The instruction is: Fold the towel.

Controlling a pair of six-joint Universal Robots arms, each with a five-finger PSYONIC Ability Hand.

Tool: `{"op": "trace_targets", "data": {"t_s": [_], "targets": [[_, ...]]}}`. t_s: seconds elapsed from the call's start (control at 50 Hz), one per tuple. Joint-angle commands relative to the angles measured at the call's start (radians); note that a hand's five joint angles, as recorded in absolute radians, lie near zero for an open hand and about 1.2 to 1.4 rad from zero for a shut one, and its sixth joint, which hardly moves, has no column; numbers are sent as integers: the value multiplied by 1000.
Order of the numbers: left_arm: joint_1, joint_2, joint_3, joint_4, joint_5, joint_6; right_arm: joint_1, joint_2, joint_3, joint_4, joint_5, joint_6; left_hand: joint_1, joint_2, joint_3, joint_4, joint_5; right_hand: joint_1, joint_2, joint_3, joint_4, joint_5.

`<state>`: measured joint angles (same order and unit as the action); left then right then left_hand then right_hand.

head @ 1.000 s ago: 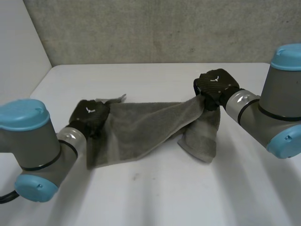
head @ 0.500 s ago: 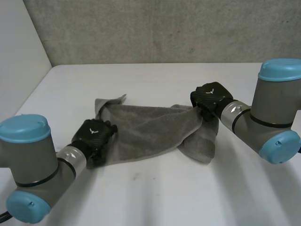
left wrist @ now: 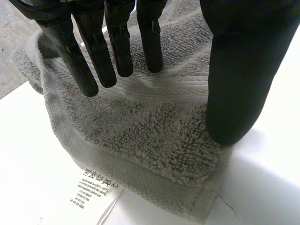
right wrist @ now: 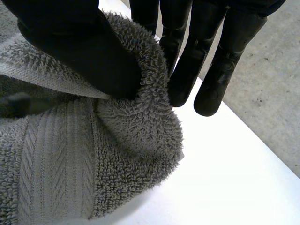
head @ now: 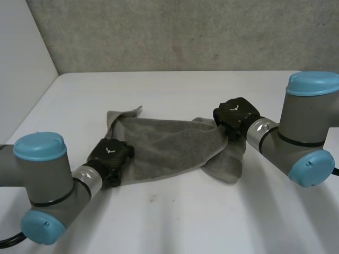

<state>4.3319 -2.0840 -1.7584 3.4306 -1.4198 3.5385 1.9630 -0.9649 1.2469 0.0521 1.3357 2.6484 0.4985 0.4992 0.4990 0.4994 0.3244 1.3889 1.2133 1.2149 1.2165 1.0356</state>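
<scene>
Grey terry towel [head: 169, 144] bunched mid-frame. Right hand [head: 237, 112], centre-right: edge pinched thumb-to-fingers, likely for folding over. Left hand [head: 110, 154], lower left: fingers straight, thumb apart, over the towel's left end, probably to grasp it anew.

Findings: a white care label [left wrist: 96, 193] is sewn to the hem of the towel [left wrist: 154, 136] and lies on the surface [left wrist: 28, 154]. It carries a row of laundry symbols above several lines of small print, legible in part. The backs of the left hand [head: 110, 153] and right hand [head: 237, 111] each bear a small white emblem without lettering.
</scene>
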Motion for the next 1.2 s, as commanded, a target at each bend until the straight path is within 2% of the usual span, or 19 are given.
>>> {"op": "trace_targets", "data": {"t_s": [0.02, 0.5, 0.66, 0.7, 0.88, 0.94, 1.04, 1.06, 1.14, 1.2], "targets": [[0, -22, 26, 1, -1, 0, 2, 6, 0, 0, -1, -1, 97, 96, 96, 96, 96, 7, 183, 181, 180, 186], [0, -70, 135, -1, 1, 0, -1, 14, -1, -2, -1, -8, 396, 395, 396, 395, 396, 7, 183, 181, 180, 186], [0, -87, 146, -2, 1, -1, -1, 15, -3, -2, -1, -8, 681, 680, 680, 680, 680, 7, 183, 181, 180, 186], [0, -73, 137, -2, 1, -1, -1, 15, -4, -2, 0, -8, 897, 896, 896, 896, 896, 7, 183, 181, 180, 186], [-3, 36, 71, -8, 6, -6, -1, -5, -18, 6, 5, -7, 898, 897, 897, 897, 897, 7, 183, 181, 180, 186], [-2, 111, 33, -10, 9, -7, -7, -43, -24, 54, 3, -8, 898, 897, 897, 897, 897, 7, 183, 181, 180, 186], [-5, 232, -21, -28, 6, -9, -26, -144, -87, 295, -9, -62, 898, 897, 897, 897, 897, 7, 183, 181, 180, 186], [-5, 233, -21, -28, 6, -9, -26, -144, -87, 296, -9, -62, 898, 897, 897, 897, 897, 7, 183, 181, 180, 186], [18, 384, -39, -95, 7, -12, -56, -224, -122, 435, -10, -100, 898, 897, 897, 897, 897, 7, 183, 181, 180, 186], [31, 424, -30, -137, 10, -13, -69, -268, -127, 492, -10, -126, 898, 897, 897, 897, 897, 7, 183, 181, 180, 186]]}}
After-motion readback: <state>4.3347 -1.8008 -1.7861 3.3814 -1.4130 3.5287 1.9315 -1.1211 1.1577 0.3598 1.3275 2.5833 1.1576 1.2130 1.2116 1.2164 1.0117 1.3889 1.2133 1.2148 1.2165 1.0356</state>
